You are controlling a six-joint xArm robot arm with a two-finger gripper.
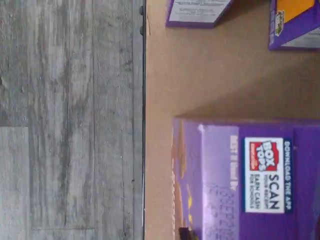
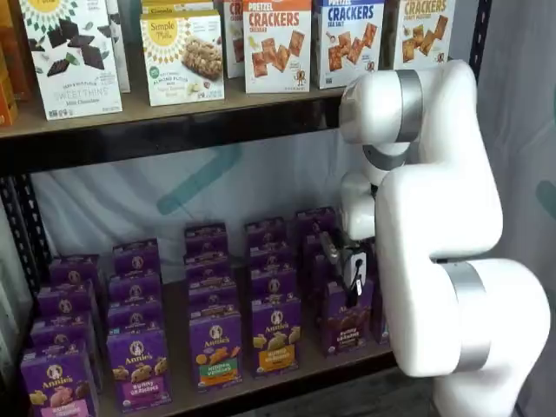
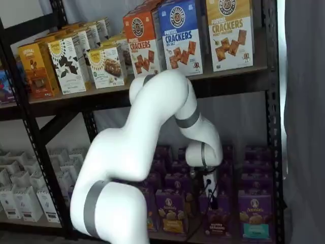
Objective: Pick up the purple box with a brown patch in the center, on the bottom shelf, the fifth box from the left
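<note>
Right now the gripper (image 2: 346, 280) is reaching down at the front right of the bottom shelf (image 2: 261, 387), directly over the purple box (image 2: 345, 320) with the dark brown centre patch. Its fingers are closed tight, and they seem to be pinching the top of that carton, though the arm is hiding part of the contact in both shelf views. That box is standing upright at the front edge, just right of the carton with the orange-yellow patch (image 2: 276, 336). Seen from the wrist, a purple carton top (image 1: 250, 180) is filling the frame beside the shelf's front edge
</note>
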